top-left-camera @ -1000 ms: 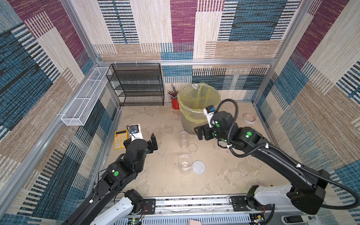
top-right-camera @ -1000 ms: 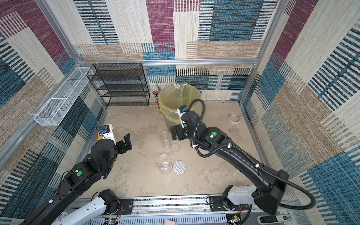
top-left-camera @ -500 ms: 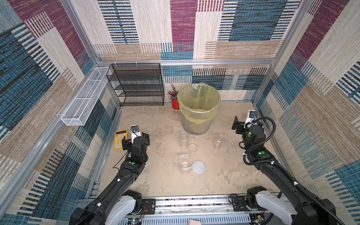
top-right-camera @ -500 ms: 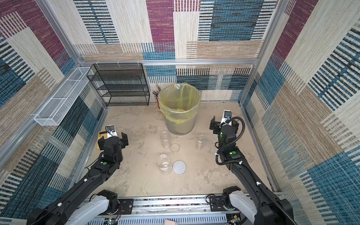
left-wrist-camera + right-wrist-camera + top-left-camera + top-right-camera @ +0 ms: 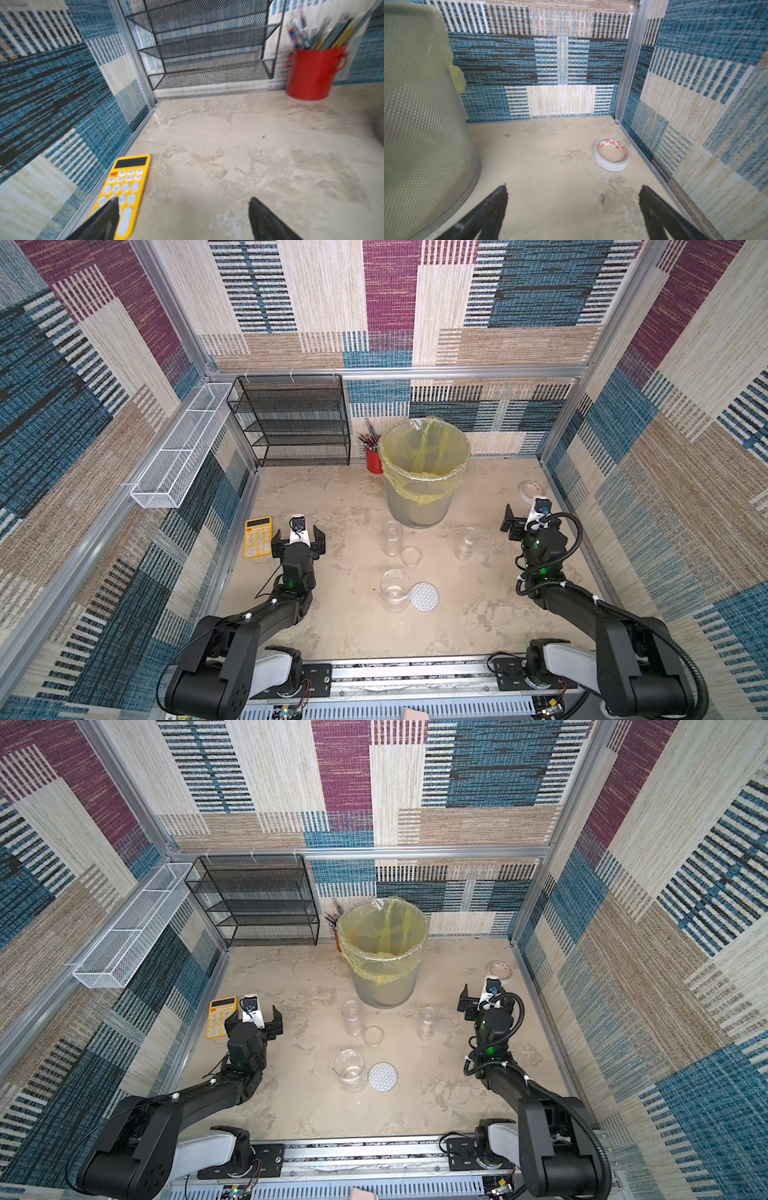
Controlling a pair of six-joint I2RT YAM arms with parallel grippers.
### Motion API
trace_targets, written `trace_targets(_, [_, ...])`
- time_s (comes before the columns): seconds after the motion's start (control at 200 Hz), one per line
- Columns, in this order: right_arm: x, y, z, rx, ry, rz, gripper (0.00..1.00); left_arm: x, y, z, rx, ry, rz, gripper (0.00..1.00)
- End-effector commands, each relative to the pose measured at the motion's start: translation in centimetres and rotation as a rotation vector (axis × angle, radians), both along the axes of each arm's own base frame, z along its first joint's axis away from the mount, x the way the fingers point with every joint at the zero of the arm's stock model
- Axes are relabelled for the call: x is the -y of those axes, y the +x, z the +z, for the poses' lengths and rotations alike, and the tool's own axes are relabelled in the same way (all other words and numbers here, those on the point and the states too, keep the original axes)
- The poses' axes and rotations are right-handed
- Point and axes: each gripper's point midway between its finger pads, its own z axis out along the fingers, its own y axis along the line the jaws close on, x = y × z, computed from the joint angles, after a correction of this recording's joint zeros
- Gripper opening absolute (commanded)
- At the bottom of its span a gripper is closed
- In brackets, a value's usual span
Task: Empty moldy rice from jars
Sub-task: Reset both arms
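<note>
Three clear jars stand open and upright in mid-table in both top views: a tall narrow jar (image 5: 392, 537), a wide jar (image 5: 394, 589) and a small jar (image 5: 466, 543). A lid lies beside each: a clear lid (image 5: 411, 556), a white grid-patterned lid (image 5: 424, 595) and another clear lid (image 5: 482, 545). The moldy rice is out of view. My left gripper (image 5: 298, 536) (image 5: 184, 199) hangs open and holds nothing beside the calculator, left of the jars. My right gripper (image 5: 530, 516) (image 5: 574, 187) is open and holds nothing near the right wall, right of the small jar.
A bin with a yellow bag (image 5: 415, 506) stands behind the jars, with a red pencil cup (image 5: 374, 460) and a black mesh shelf (image 5: 299, 423) to its left. A yellow calculator (image 5: 257, 536) lies by the left wall. A tape roll (image 5: 532, 490) lies at the far right.
The right arm has drawn back from in front of the bin to the right wall. The left arm has come down beside the calculator. Both grippers stayed open; the jars did not move.
</note>
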Motion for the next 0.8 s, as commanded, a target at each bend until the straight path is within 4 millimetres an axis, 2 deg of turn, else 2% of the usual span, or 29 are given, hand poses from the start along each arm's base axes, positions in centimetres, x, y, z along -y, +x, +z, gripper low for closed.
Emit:
trace_targets(0.0, [-1.5,-0.3,0.8,0.090,0.035,0.088,1.00,1.3,0.2,0.5,0.040,0.009,-0.085,0.98])
trace_targets(0.08, [-1.3,-0.7,-0.1,0.091,0.043,0.078,0.99,1.7,0.0,-0.5,0.016,-0.001,-0.115,0.98])
trace_targets(0.155, [-1.9,-1.1,-0.5,0.102,0.036,0.115,0.99,2.4,0.1,-1.0,0.024,0.004,-0.156,0.98])
trace_targets(0.28, [-1.7,-1.4,-1.5,0.110,0.046,0.102,0.99,2.2,0.1,-1.6,0.063,0.016,-0.145,0.98])
trace_targets(0.416, [-2.0,-0.5,-2.5,0.090,0.051,0.121,0.99,2.4,0.1,-3.0,0.069,0.017,-0.155,0.97])
trace_targets(0.791, [-2.0,0.2,-3.9,0.063,0.052,0.117,0.99,2.4,0.6,-3.5,0.053,0.021,-0.159,0.98])
